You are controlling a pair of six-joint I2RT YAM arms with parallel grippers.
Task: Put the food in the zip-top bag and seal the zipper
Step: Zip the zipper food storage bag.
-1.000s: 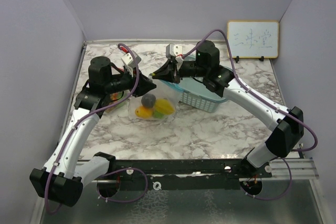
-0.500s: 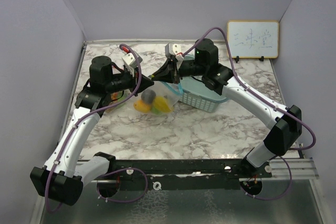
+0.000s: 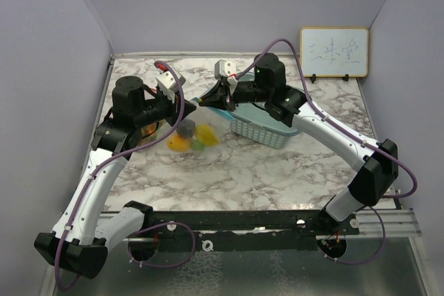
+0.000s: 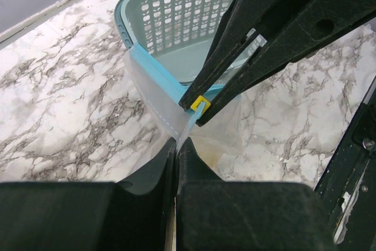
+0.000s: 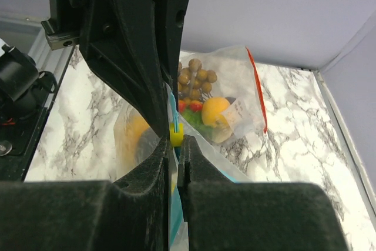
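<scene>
Overall: both arms meet over the middle of the marble table (image 3: pixel 277 171), each holding the top edge of the zip-top bag (image 4: pixel 154 101)
Left gripper (image 4: pixel 176 145): fingers pressed together on the clear film just below the bag's top edge; the film comes straight out from between the tips
Right gripper (image 4: pixel 201 111): fingers closed on the yellow slider (image 4: pixel 199 103) of the zipper; in its own wrist view the slider sits right between the tips
Zipper: blue strip (image 4: pixel 157 74) running from the slider back along the bag's mouth; whether it is sealed cannot be told
Food in bag: dark plum (image 3: pixel 186 128) highest, yellow fruit (image 3: pixel 206 134) to its right, orange-yellow fruit (image 3: pixel 179 145) and green fruit (image 3: pixel 198 146) lowest; all bunched in the bottom of the bag below the two grippers
Bag bottom: low over the marble; touching it or hanging free, cannot tell
Basket (image 3: pixel 267 133): pale teal mesh, on the table under the right arm, just beside the bag on the right; its rim lies right behind the blue strip in the left wrist view
Second bag (image 5: pixel 235 86): clear with a red zipper edge, lying on the table beyond the left gripper; holds a brown grape bunch (image 5: pixel 197 73) and a round orange fruit (image 5: pixel 214 111), with red and green bits between them
Whiteboard (image 3: pixel 334 52): propped against the back wall at the far right, well apart from the bag
</scene>
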